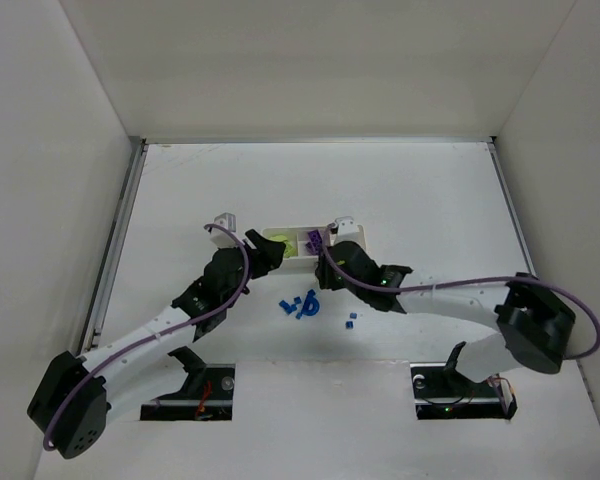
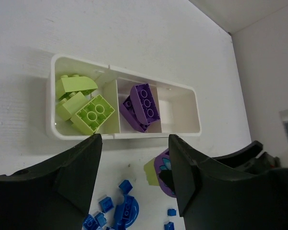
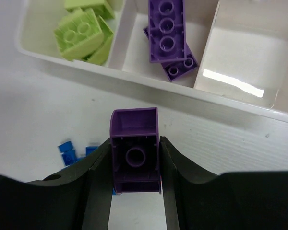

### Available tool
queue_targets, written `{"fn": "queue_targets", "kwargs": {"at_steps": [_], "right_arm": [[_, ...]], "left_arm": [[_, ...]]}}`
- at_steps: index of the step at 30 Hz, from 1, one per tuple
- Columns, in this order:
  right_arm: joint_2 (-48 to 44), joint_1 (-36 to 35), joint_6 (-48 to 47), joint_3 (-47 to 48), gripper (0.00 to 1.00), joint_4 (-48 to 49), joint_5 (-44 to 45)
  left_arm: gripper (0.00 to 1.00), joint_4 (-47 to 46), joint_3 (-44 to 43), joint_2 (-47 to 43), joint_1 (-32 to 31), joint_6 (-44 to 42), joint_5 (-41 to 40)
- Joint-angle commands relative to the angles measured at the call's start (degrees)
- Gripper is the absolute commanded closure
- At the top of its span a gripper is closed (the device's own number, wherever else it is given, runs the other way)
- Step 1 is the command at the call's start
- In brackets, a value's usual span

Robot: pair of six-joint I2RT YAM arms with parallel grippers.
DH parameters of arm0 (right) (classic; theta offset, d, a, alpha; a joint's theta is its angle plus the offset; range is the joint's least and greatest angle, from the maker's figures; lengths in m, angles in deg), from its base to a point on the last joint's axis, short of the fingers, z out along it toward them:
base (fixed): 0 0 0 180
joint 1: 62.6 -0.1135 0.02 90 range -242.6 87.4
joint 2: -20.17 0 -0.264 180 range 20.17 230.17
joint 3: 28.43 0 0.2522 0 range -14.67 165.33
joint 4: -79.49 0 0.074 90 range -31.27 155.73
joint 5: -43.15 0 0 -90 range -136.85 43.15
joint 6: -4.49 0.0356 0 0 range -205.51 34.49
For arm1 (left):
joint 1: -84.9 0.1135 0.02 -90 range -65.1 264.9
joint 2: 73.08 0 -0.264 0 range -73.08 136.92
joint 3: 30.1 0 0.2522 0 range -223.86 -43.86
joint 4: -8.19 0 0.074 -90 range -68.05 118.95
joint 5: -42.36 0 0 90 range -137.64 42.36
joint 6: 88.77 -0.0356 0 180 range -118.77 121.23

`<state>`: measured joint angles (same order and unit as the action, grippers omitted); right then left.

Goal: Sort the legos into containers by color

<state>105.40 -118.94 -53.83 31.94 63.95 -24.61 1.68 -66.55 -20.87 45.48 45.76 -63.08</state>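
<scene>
The white three-part tray (image 2: 196, 120) lies just beyond both grippers. Its left compartment holds yellow-green legos (image 2: 89, 112), the middle one purple legos (image 2: 143, 104), and the right one (image 3: 240, 62) nothing. My right gripper (image 3: 134, 141) is shut on a purple lego (image 3: 134, 155) just in front of the tray's near wall, with a finger against each side. That lego (image 2: 162, 165) also shows low in the left wrist view. My left gripper (image 2: 134, 143) is open and holds nothing, left of the right gripper (image 1: 325, 262). Several blue legos (image 1: 300, 305) lie on the table nearer the arm bases.
Two small blue legos (image 1: 350, 322) lie apart to the right of the blue pile. White walls (image 1: 40, 200) close in the table on the left, back and right. Both arms reach in from the near edge and meet at the tray (image 1: 292, 262).
</scene>
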Motion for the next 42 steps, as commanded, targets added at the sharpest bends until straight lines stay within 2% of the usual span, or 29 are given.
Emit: {"fn": "queue_targets", "kwargs": {"at_steps": [1,9,16,21,33,42], "right_arm": [[-8.83,1.18,1.97,-2.3,0.69,6.77,-0.78],[-14.39,10.49,16.81,-10.22,0.7,27.15,-19.32],[-8.42,14.37,30.79,-12.86,0.69,45.52,-27.68],[-3.5,14.81,38.18,-13.83,0.68,57.93,-30.23],[3.62,14.55,47.41,-14.53,0.68,70.24,-30.32],[11.44,14.37,56.55,-13.65,0.69,80.0,-32.0]], "left_arm": [[0.45,-1.87,-1.21,-1.4,-0.61,3.36,1.9],[0.46,-9.34,-0.68,-1.67,-1.32,10.92,6.12],[0.47,-16.72,1.25,-0.88,-1.14,15.49,9.37],[0.48,-17.87,2.22,-0.17,-0.44,16.9,9.64],[0.51,-18.93,2.66,0.44,0.62,17.34,9.2],[0.57,-23.93,3.62,0.79,1.67,18.4,8.41]]}}
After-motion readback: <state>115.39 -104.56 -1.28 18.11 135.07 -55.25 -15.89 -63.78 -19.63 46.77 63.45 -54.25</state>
